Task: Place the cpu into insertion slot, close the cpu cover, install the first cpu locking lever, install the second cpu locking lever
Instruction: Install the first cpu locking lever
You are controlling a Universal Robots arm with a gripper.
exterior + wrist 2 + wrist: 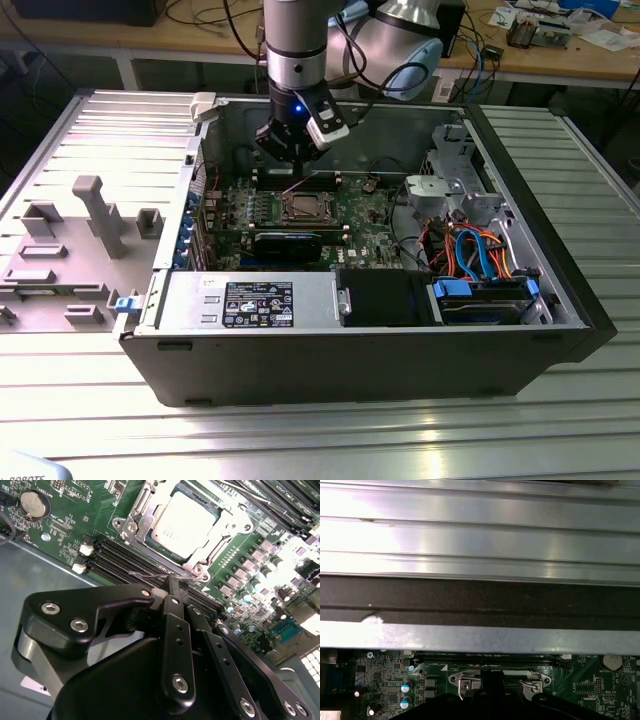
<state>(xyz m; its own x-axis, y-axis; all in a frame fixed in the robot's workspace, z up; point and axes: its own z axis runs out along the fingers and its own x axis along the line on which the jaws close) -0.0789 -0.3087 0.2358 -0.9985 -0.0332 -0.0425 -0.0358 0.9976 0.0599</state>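
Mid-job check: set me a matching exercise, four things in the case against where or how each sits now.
Things: 1 chip; 2 cover; 3 coin battery; 4 gripper.
States: A on the green board, apart from the cover; B lying flat, framing the chip; C showing through the cover's cut-out; D tips at the thin wire lever.
Pairs: 1-C; 2-B; 3-A; 4-D.

I see my gripper low over the green board, jaws drawn together at a thin wire lever, cpu seated beneath the closed cpu cover
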